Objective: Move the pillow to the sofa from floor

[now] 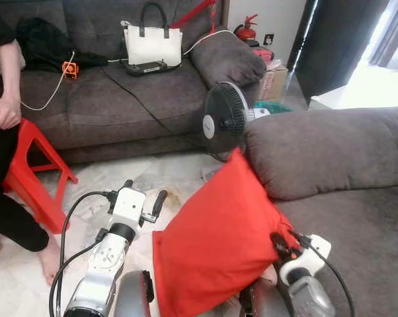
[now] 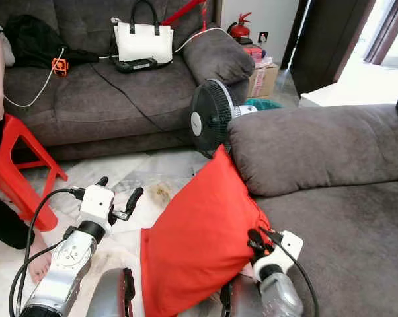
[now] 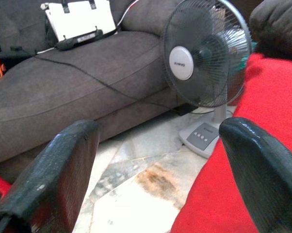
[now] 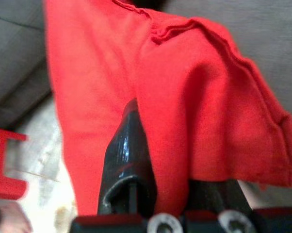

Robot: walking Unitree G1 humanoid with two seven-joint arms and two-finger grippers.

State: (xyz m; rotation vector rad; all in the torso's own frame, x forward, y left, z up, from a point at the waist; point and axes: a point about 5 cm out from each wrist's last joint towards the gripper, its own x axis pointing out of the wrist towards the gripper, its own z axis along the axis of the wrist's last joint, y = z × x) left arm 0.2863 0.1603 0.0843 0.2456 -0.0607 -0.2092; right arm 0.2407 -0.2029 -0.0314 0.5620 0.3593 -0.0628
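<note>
Red plastic marks the far left, where a stool point(image 1: 32, 166) stands on the pale marble floor point(image 1: 153, 173) beside a seated person point(image 1: 2, 125) in black. Behind them a grey couch point(image 1: 113, 99) carries a white handbag point(image 1: 153, 41) and a black cable point(image 1: 136, 99). In front, the left gripper point(image 1: 143, 197) hovers over the floor with its fingers spread apart and nothing between them, just beside the pillow's left edge. A black floor fan point(image 1: 223, 120) stands past it, at the end of the near sofa. The red pillow point(image 1: 215, 238) stands on edge, tilted, its upper corner resting against the armrest of the grey sofa point(image 1: 331, 152) on the right. The right gripper point(image 4: 151, 160) is clamped on the pillow's cloth, which hangs between its black fingers point(image 4: 129, 145) at the lower right corner.
</note>
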